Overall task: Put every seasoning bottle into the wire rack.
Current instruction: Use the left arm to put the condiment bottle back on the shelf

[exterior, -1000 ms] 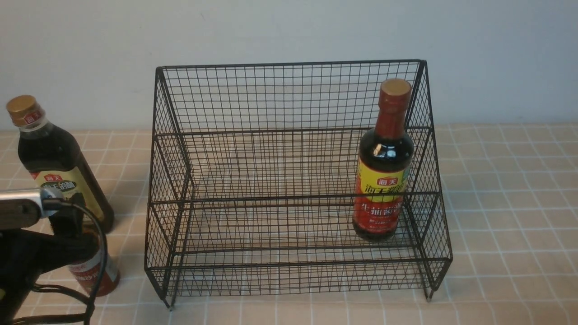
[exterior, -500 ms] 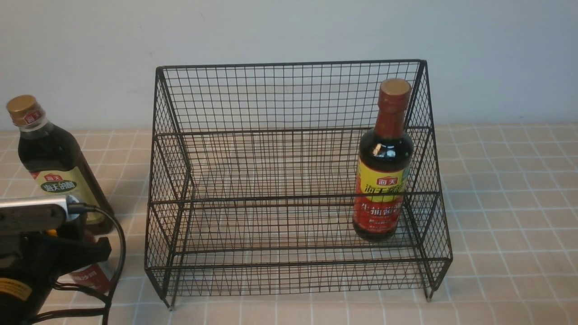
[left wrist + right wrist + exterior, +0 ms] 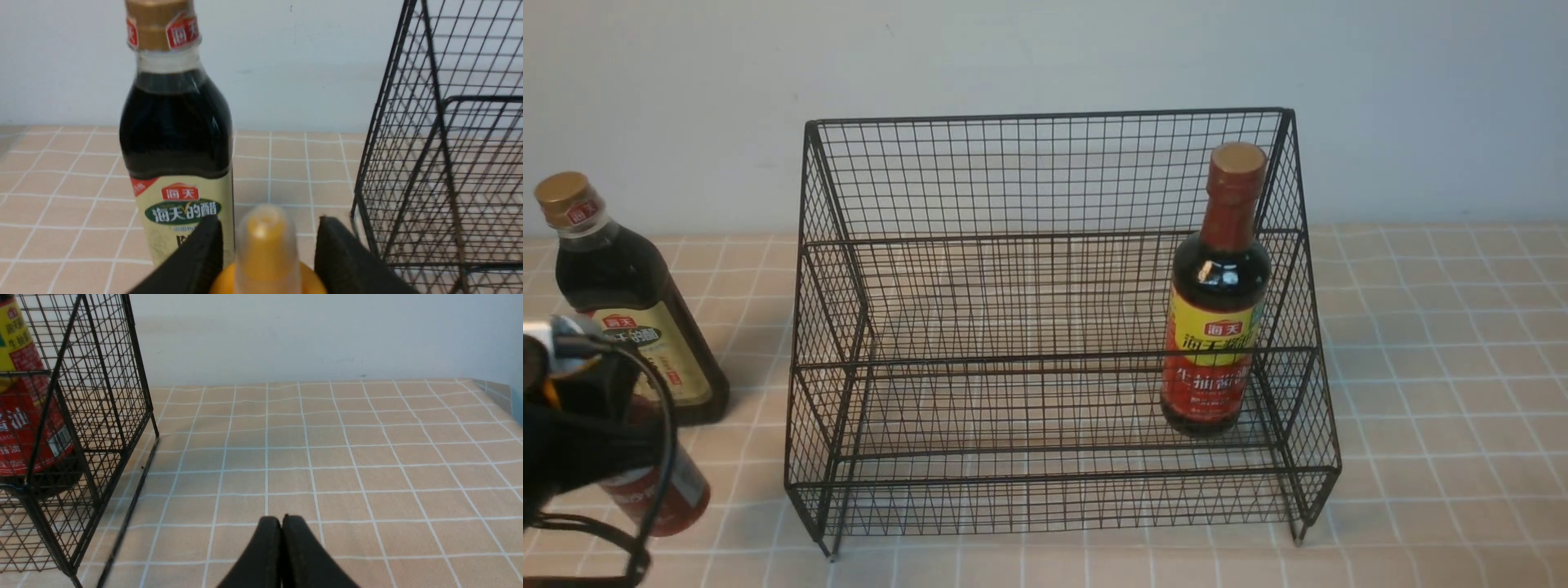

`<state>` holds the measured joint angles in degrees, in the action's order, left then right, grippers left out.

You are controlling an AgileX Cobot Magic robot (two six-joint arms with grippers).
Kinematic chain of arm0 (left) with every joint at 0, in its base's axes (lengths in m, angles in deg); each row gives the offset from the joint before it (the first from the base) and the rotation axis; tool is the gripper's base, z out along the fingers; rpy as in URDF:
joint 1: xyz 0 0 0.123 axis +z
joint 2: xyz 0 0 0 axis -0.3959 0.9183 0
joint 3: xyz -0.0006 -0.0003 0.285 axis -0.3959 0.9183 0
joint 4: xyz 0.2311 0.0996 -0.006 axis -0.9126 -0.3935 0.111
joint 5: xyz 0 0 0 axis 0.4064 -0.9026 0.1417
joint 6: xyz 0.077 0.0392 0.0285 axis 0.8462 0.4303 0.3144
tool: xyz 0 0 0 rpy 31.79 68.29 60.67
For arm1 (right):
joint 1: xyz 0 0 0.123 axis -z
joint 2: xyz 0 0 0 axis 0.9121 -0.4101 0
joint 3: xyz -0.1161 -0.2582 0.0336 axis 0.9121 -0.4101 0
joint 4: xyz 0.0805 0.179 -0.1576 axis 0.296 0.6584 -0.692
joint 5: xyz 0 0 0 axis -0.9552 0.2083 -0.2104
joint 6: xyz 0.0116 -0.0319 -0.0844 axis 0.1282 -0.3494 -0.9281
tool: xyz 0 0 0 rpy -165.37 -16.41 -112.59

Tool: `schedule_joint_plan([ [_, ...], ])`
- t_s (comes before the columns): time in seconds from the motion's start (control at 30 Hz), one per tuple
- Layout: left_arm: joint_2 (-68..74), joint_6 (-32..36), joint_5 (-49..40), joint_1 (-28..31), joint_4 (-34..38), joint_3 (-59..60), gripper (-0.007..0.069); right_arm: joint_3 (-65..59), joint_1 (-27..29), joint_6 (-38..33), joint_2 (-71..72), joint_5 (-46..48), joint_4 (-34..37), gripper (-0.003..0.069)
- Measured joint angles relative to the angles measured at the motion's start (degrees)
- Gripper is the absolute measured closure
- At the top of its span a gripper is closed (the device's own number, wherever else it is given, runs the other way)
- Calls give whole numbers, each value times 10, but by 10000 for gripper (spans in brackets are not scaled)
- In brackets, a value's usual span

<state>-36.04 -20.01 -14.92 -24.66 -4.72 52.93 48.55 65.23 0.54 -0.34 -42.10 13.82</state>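
Observation:
The black wire rack [image 3: 1045,237] stands mid-table. A dark bottle with a red neck and a yellow-red label [image 3: 1215,302] stands upright inside it at the right end. Left of the rack, on the table, stands a tall dark bottle with a gold cap and a beige label [image 3: 629,302]. In front of that one, the small red sauce bottle [image 3: 678,494] leans over. My left gripper [image 3: 269,222] is shut on it, its black fingers [image 3: 196,253] on either side of the yellow nozzle cap [image 3: 265,245]. Over bare table to the right of the rack [image 3: 81,416], my right gripper [image 3: 282,518] is shut on nothing.
The table wears a beige checked cloth [image 3: 1437,343] and a pale wall runs behind it. My left arm and its cable [image 3: 572,441] fill the front left corner. The rack's left side [image 3: 441,163] is close to the held bottle.
My left gripper has closed on the small red sauce bottle. The arm has drawn back to the left, and the bottle has shifted left and tipped. The right arm has not moved.

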Motion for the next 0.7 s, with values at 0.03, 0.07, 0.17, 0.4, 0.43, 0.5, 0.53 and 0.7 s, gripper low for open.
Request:
schedule_joint_plan([
  [0.03,-24,3,-47,0,0,-18,358,0,0,0,0,0,0,673],
  [0.07,-46,6,-89,0,0,-45,358,0,0,-1,0,0,0,673],
  [0.17,-89,7,-176,-1,0,-100,358,0,0,-1,0,0,0,673],
  [0.4,-102,7,-212,-64,33,-134,358,0,0,-1,0,0,0,673],
  [0.43,-97,7,-212,-80,38,-134,358,0,0,-1,0,0,0,673],
  [0.5,-88,7,-209,-100,42,-134,358,0,0,-1,0,0,0,673],
  [0.53,-83,7,-205,-112,43,-134,358,0,0,-1,0,0,0,673],
  [0.7,-19,7,-104,-191,46,-134,358,0,0,-1,0,0,0,673],
])
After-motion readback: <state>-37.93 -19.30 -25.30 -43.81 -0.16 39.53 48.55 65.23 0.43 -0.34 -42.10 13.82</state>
